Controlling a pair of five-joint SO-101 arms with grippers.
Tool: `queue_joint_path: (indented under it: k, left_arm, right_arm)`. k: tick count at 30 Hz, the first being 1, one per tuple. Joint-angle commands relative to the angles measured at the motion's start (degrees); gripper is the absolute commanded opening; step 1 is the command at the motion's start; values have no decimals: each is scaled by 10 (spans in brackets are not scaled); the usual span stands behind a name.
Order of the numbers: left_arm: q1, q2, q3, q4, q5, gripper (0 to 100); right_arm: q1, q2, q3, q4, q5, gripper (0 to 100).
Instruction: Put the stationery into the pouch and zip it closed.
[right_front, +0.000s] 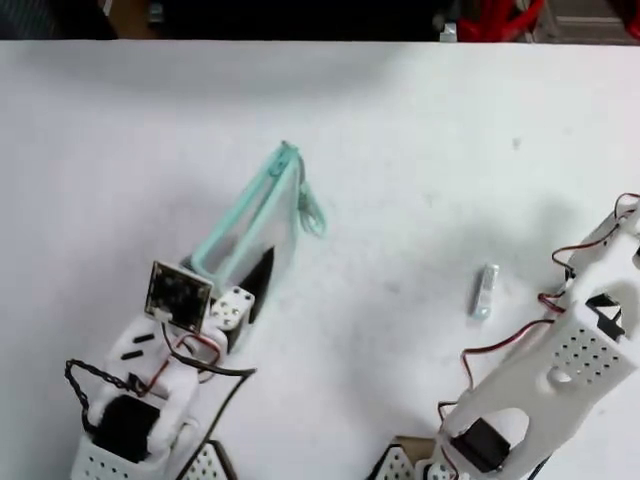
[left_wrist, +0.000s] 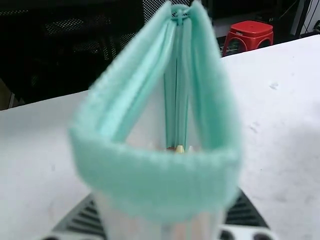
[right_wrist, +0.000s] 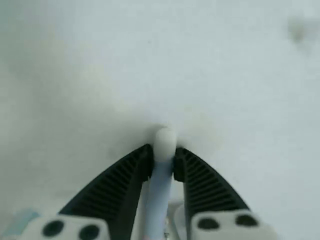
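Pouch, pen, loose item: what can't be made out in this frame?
Pouch contents: left wrist view, blurred; its near rim hides all but a pale tip.
Pen in the right claw: right wrist view, body cut off by the picture's edge.
Small pale item on the table: high view, too small to identify.

White table (right_front: 400, 100), a red stool (left_wrist: 248, 34) beyond its far edge, dim room behind.

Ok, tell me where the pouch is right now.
High view: the pouch sits left of the table's middle, mouth open, its near end between the left arm's fingers; a small white item lies well to its right.
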Motion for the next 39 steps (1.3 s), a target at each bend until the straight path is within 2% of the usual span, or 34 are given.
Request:
queue_joint_path:
  k: [1,10,15,19,23,26,29,34,39]
  left_arm:
    - [-1,0,1,-1,3,175]
    - [-1,0,1,-1,3,176]
    - [-1,0,-1,-1,3,177]
    - [-1,0,-1,-1,3,177]
    - [-1,0,-1,-1,3,177]
    - [0,0,-1,-1,3,177]
    - [0,0,-1,-1,3,177]
    - [0,0,-1,-1,3,177]
    - [-2,0,-1,-1,3,177]
  right_arm:
    - [-5,7,-29,10,6,19]
    - [-58,-178,-210,203,1,17]
    - [-110,-335,-244,214,-55,17]
    - [-216,-481,-212,214,-87,17]
    - [-378,-632,-196,208,-121,17]
    - [-518,-730,-210,145,-138,17]
    - [-627,-786,-189,44,-133,17]
    - [-692,-774,-110,-68,-137,17]
    - [-782,-736,-53,-89,-134,17]
